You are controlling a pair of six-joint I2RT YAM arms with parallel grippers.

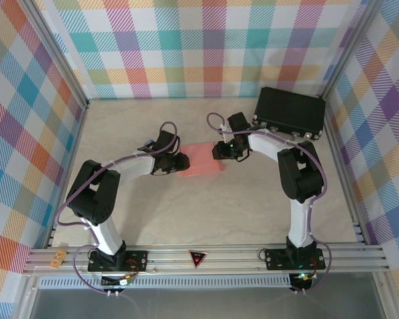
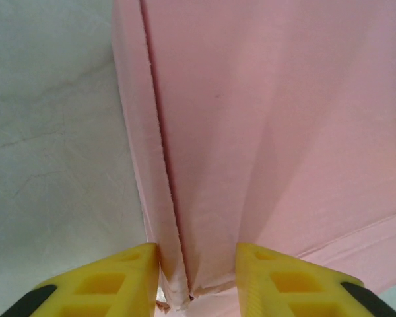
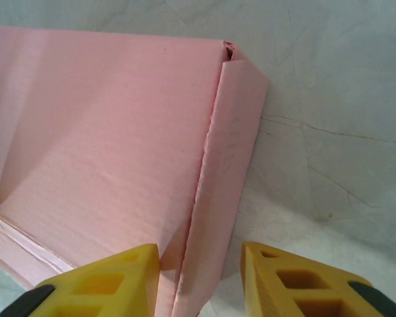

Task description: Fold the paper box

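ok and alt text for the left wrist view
Close-up of the salmon-pink paper box, its folded side edge running down between the left gripper's two yellow fingertips at the bottom. Pale marbled table shows on the left.

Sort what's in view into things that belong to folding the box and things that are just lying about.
In the job:
paper box
left hand, at one end of it
right hand, at the other end

Lying about:
black case, back right
small orange tag, near left
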